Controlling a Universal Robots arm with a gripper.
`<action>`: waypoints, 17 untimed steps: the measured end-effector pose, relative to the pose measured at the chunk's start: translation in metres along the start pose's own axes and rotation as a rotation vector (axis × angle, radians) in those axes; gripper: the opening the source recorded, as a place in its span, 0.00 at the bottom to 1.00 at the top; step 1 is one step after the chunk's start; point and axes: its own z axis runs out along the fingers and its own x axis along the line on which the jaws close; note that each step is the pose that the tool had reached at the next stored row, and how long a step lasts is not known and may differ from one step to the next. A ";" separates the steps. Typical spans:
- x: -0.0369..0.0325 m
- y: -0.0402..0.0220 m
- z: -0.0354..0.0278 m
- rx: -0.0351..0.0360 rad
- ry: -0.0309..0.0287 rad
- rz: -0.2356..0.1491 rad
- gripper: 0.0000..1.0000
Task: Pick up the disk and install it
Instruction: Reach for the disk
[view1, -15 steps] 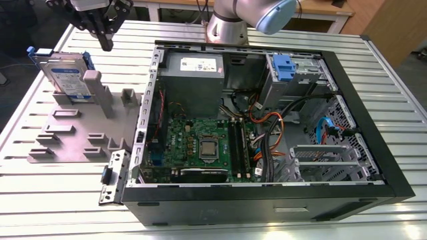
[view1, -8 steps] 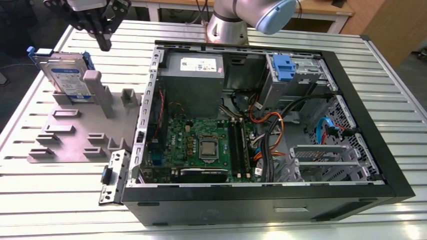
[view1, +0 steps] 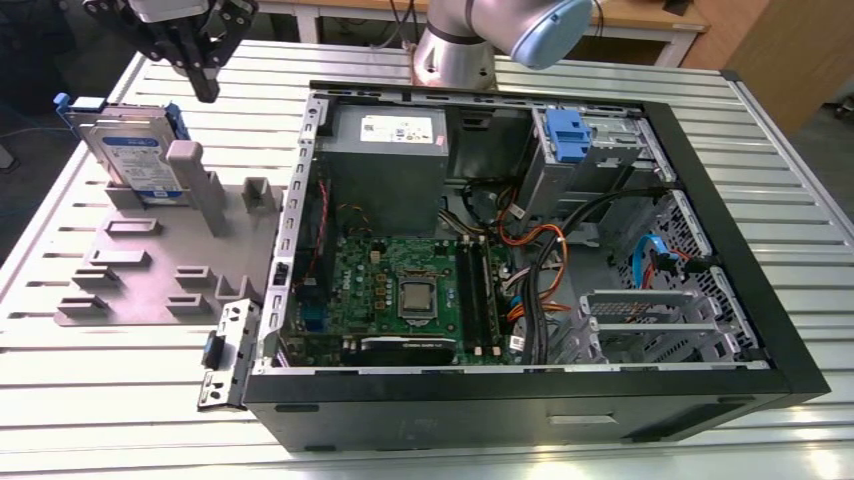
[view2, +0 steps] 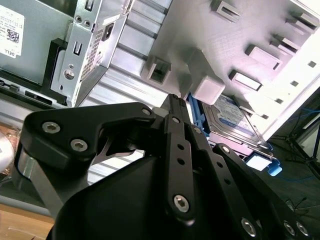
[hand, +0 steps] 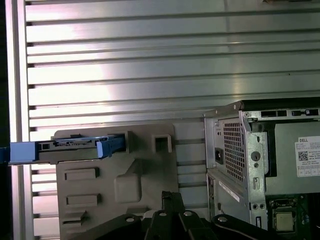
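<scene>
Exterior view: the disk (view1: 134, 152) stands on edge in a grey holder (view1: 140, 265) on the counter (view1: 120, 400), upper left of the frame, beside the open computer case (view1: 534, 405). The gripper (view1: 206, 92) hangs above it and just to its right, not touching. Its jaws are drawn together, holding nothing. The disk's thin top edge faces up toward them.

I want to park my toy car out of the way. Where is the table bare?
The slatted table is bare on the camera's side of the grey holder plate, and on the exterior view's right of the computer case. Crowded: inside the case, boards and cables; the plate's far end holds the disk.
</scene>
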 end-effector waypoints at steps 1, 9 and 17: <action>0.0003 0.0000 0.0001 0.0000 0.0001 0.000 0.11; 0.0057 0.0004 0.0004 0.0001 0.0015 0.000 0.11; 0.0219 0.0080 0.0012 -0.0025 0.0091 0.001 0.11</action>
